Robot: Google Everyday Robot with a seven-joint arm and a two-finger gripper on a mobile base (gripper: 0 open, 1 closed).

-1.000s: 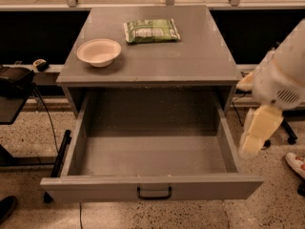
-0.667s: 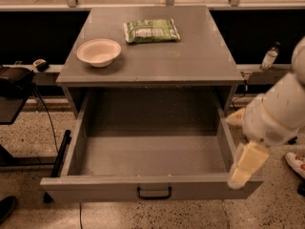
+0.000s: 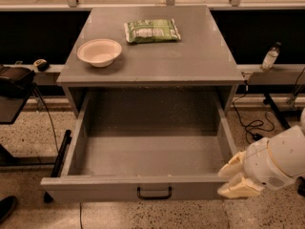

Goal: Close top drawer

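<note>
The top drawer of the grey metal cabinet stands pulled far out toward me, and its inside is bare. Its flat front panel carries a small black bail handle at the centre. My gripper, cream coloured on a white arm, is at the lower right. It sits right at the right end of the drawer's front panel, by the front right corner. I cannot tell whether it touches the panel.
On the cabinet top are a white bowl and a green packet. A small bottle stands on a rail at the right, with cables on the floor below. A black unit sits at the left.
My arm has come down and inward from beside the cabinet's right side to the drawer's front right corner. The drawer has not moved.
</note>
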